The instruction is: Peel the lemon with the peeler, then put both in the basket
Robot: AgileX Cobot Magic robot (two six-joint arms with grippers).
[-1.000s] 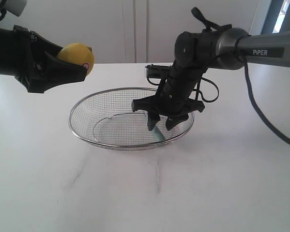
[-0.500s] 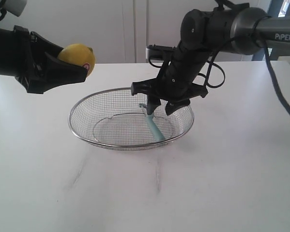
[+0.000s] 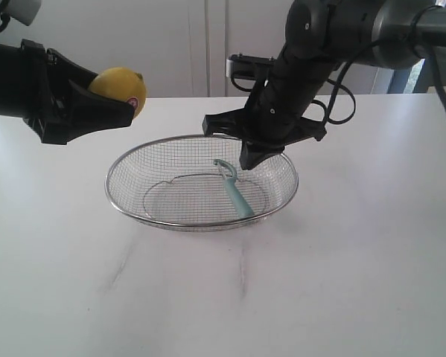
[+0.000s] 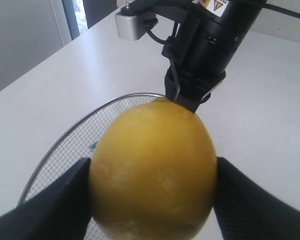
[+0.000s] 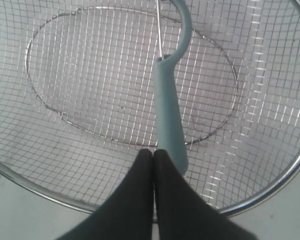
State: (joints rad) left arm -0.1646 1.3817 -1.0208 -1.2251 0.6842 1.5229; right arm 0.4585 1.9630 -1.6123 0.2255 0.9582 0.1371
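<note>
We've got 1 smooth yellow lemon clamped in the left pincer; right pincer, closed empty, hangs over 1 slim teal peeler inside 1 wire-mesh basket.

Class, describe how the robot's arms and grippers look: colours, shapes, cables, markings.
The left gripper and right gripper are matt black with wedge-shaped jaws. The right arm is a grey tube with white lettering and black joints; black cables loop beside it, and a silver camera box sits on its wrist.

We are noting matte black casing on the left gripper and right arm. Black cables are trailing beside it.
</note>
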